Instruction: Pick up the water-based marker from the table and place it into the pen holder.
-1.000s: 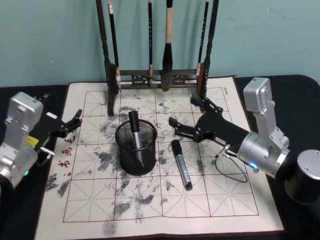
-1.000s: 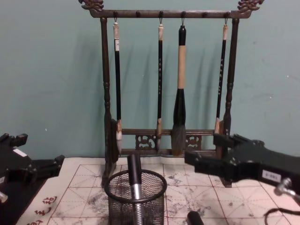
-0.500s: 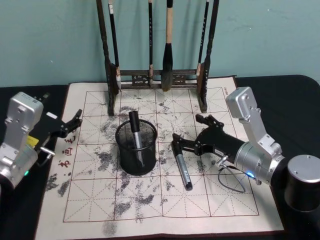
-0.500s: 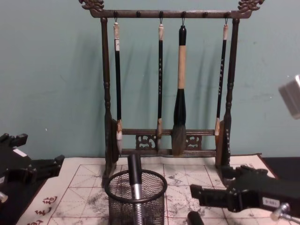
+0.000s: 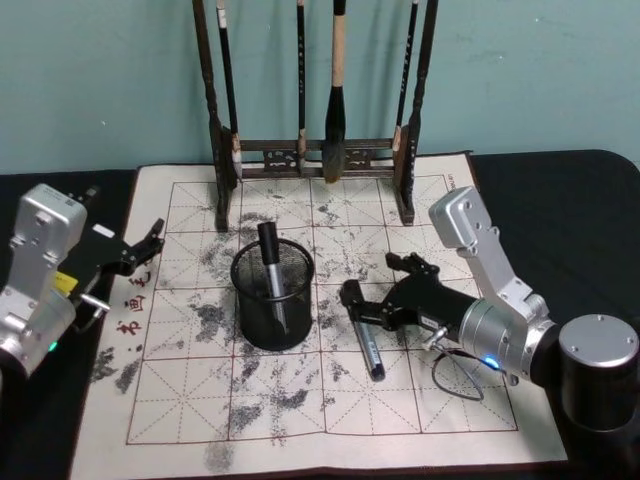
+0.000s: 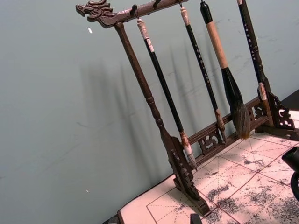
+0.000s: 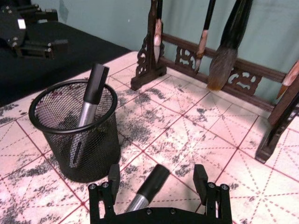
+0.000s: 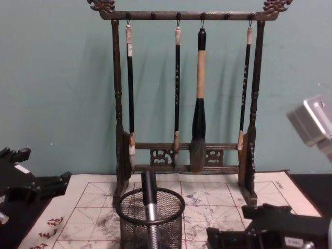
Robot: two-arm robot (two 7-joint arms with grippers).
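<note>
A tall dark wooden rack with carved dragon-head ends stands at the back, before a teal wall. Four brushes hang from its top bar. The thickest brush, third from the left, has a tan handle.

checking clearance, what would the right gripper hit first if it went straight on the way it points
The right gripper would likely meet the marker between its open fingers first, then the mat; depth unclear.

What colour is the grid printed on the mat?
Red, on a cream mat blotched with grey ink. The head view shows it best.
</note>
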